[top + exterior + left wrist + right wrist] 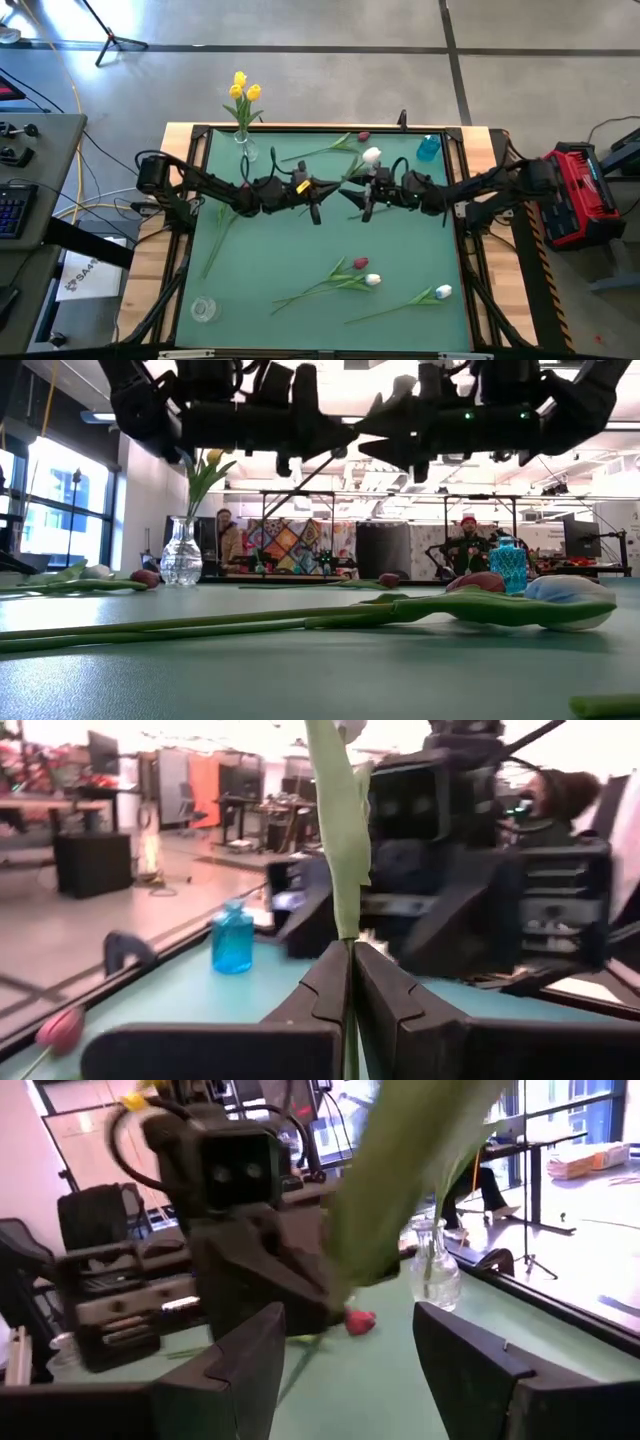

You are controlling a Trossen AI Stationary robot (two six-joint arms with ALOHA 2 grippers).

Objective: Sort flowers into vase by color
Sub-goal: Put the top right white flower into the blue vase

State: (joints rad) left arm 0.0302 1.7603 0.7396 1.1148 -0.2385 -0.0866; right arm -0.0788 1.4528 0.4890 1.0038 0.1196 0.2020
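On my far left a clear vase (244, 147) stands at the bench's (300, 250) back edge with three yellow tulips (243, 89) in it. Next I see the left pincer (318, 190) raised over mid-bench, clamped tight on a green stem (343, 840) that runs up between its fingers (325, 985). Facing it, the right pincer (352, 195) hangs with jaws wide, gripping nothing; a white tulip head (371, 156) shows just behind it. A dark red tulip (362, 136) and a blue bottle (429, 147) sit near the back edge. Toward the front lie a red tulip (360, 263) and two white ones (372, 280) (443, 292), stems stretched leftward.
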